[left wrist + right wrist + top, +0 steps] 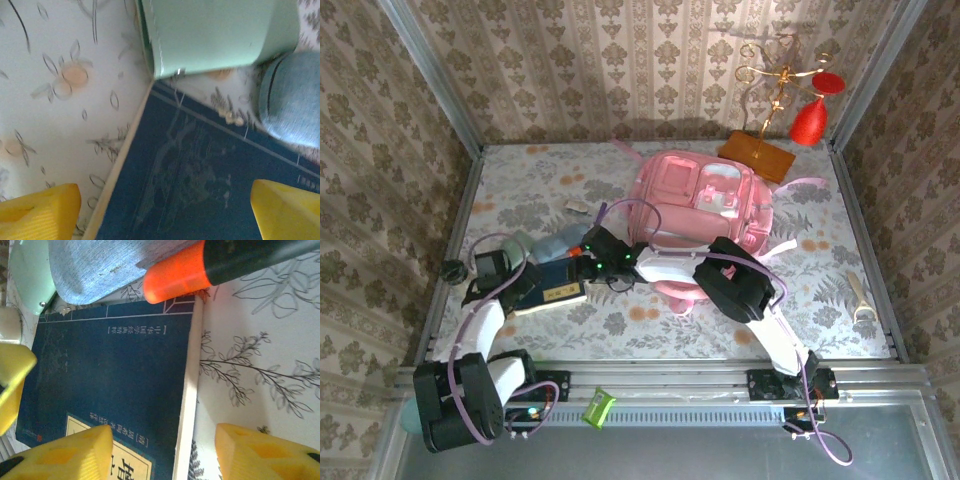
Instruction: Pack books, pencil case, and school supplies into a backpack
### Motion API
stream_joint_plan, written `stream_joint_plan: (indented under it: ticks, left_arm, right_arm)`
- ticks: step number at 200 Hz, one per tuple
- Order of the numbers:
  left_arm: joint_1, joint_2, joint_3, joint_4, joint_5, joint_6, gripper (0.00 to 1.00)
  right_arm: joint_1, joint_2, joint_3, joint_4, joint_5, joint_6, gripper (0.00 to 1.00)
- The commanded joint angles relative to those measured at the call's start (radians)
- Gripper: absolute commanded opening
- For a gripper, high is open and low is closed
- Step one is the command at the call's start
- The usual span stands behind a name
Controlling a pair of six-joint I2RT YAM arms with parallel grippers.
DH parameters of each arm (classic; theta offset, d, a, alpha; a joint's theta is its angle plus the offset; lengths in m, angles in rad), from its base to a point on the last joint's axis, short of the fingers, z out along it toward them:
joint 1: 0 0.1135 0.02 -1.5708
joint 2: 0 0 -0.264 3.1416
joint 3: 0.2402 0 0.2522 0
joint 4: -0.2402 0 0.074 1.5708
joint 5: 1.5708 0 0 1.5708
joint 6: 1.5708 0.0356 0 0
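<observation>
A dark navy book [558, 287] lies on the table left of the pink backpack [705, 200]. My left gripper [162, 215] hangs open over the book [200, 175], one yellow finger on each side of its left edge. My right gripper [162, 455] is open too, straddling the right edge of the same book [115, 385]. A blue-grey fabric pencil case [100, 265] and a mint green flat item [210, 35] touch the book's far end. A black-and-orange pen [200, 267] lies beside the case. Both grippers [590, 262] meet at the book in the top view.
An orange stand base [758, 155] with a red ornament [810, 120] stands at the back right. A pale slim object [863, 295] lies near the right wall. A small item [578, 206] lies behind the book and a green thing [598, 408] sits on the front rail.
</observation>
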Motion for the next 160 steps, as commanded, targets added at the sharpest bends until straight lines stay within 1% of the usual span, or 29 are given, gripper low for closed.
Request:
stream_joint_plan:
  ticks: [1,31,41,58,82,90,96,110,125,160]
  left_arm:
    - [0.009,-0.012,-0.015,0.006,0.083,-0.052,0.88]
    - [0.009,-0.017,-0.045,0.013,0.164,-0.064,0.84]
    - [0.009,-0.024,-0.053,0.015,0.191,-0.070,0.82]
    - [0.007,-0.067,-0.050,-0.021,0.218,-0.066,0.82]
    - [0.006,-0.142,-0.057,-0.057,0.224,-0.065,0.82]
    - [0.005,-0.161,-0.057,-0.072,0.218,-0.059,0.82]
    - [0.006,-0.171,-0.057,-0.079,0.211,-0.055,0.82]
    - [0.005,-0.190,-0.056,-0.089,0.196,-0.046,0.82]
    - [0.006,-0.207,-0.050,-0.093,0.181,-0.035,0.83]
    - [0.004,-0.279,0.002,-0.122,0.150,-0.015,0.86]
  right_arm:
    - [0.011,0.036,0.032,0.007,-0.051,0.063,0.50]
    - [0.019,0.053,0.062,0.029,-0.093,0.080,0.40]
    - [0.017,0.043,0.061,0.033,-0.088,0.077,0.37]
    - [0.012,0.023,0.060,0.034,-0.079,0.061,0.33]
    - [0.000,-0.006,0.039,0.071,-0.081,0.046,0.21]
    - [-0.004,-0.018,0.032,0.083,-0.087,0.035,0.15]
    - [-0.008,-0.028,0.021,0.098,-0.096,0.025,0.08]
    - [-0.020,-0.064,-0.006,0.114,-0.124,-0.003,0.01]
    - [-0.033,-0.121,-0.051,0.112,-0.161,-0.059,0.00]
    - [-0.085,-0.297,-0.197,-0.025,-0.247,-0.224,0.00]
